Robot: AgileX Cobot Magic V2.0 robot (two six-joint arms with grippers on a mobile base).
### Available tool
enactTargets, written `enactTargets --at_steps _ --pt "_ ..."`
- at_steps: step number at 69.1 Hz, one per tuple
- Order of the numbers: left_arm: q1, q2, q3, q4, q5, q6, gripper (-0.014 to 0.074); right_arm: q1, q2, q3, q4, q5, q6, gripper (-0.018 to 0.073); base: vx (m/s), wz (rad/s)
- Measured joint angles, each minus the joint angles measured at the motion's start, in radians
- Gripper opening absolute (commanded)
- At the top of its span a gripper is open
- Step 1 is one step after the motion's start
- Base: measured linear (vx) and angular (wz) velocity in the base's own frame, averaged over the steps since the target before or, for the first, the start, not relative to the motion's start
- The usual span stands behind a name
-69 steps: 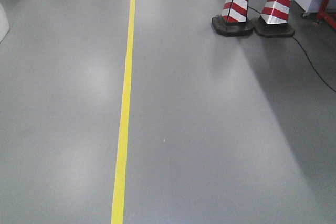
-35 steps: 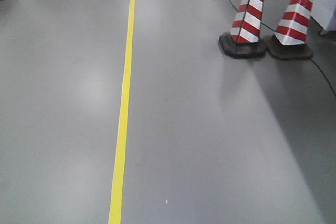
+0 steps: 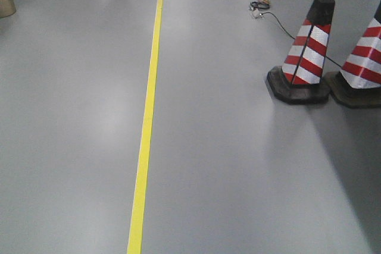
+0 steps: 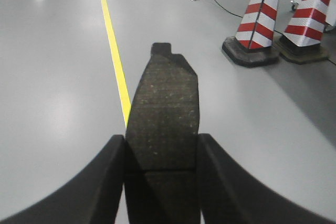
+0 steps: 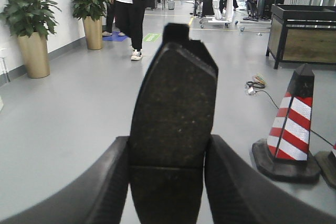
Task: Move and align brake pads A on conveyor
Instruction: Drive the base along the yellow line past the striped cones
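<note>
My left gripper (image 4: 161,153) is shut on a brake pad (image 4: 165,114), a dark grey oblong with a centre groove and a black backing tab at its far end. It sticks out forward above the grey floor. My right gripper (image 5: 167,153) is shut on a second brake pad (image 5: 173,103) of the same kind, held out level. The conveyor is out of view. No gripper shows in the front-facing view.
A yellow floor line (image 3: 149,111) runs ahead. Two red-and-white striped cones (image 3: 306,57) stand at the right, with a cable (image 3: 260,7) behind them. In the right wrist view there are potted plants (image 5: 31,30), a person (image 5: 128,9) and a dark cabinet (image 5: 302,32) further off.
The front-facing view has shifted: the cones have slid right and lower in the picture, and more of the far floor and the cable now shows.
</note>
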Motion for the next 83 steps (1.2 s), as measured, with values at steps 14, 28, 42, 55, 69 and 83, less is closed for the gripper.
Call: enactTargets --at_steps 14,28,42,55,69,83 --pt "0.000 0.000 0.000 0.000 0.000 0.000 -0.0006 0.000 0.000 0.000 0.000 0.000 0.000 -0.0002 0.78 -0.02" --pt "0.000 0.000 0.000 0.000 0.000 0.000 -0.0006 0.000 0.000 0.000 0.000 0.001 0.000 -0.0002 0.73 -0.02" --pt "0.000 0.000 0.000 0.000 0.000 0.000 -0.0006 0.000 0.000 0.000 0.000 0.001 0.000 -0.0002 0.70 0.01" --pt "0.000 0.000 0.000 -0.001 0.000 0.000 -0.0006 0.000 0.000 0.000 0.000 0.001 0.000 -0.0002 0.65 0.00" --pt "0.000 0.000 0.000 -0.001 -0.001 0.000 -0.0006 0.000 0.000 0.000 0.000 0.001 0.000 -0.0002 0.60 -0.02" --pt "0.000 0.000 0.000 -0.001 0.000 0.000 -0.0006 0.000 0.000 0.000 0.000 0.001 0.000 -0.0002 0.55 -0.01"
